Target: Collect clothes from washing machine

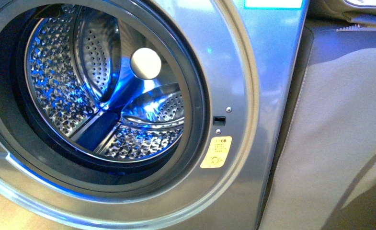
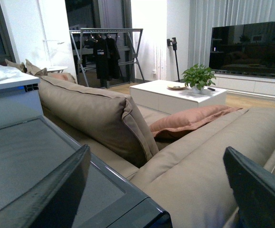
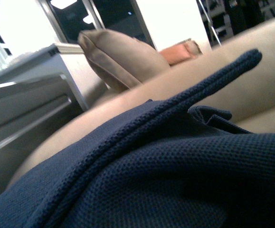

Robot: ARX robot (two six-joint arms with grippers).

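Observation:
The grey washing machine [image 1: 253, 96] fills the front view, its door open and the perforated steel drum [image 1: 80, 72] lit blue; no cloth shows inside it. Neither arm appears in that view. The navy clothes [image 3: 175, 171] fill the right wrist view, draped over the camera and hiding my right gripper's fingers, which are shut on the cloth. A ribbed edge of the cloth [image 3: 208, 85] sticks up. My left gripper [image 2: 161, 190] is open above the machine's dark top corner [image 2: 94, 194] and the sofa, holding nothing; both black fingers [image 2: 56, 194] show.
A beige sofa [image 2: 199, 161] stands right beside the machine, with a tan cushion [image 2: 94, 114] and a pink pillow [image 2: 189, 121]. Beyond are a white coffee table [image 2: 175, 95] with a plant, a clothes rack [image 2: 106, 52] and a television [image 2: 251, 47].

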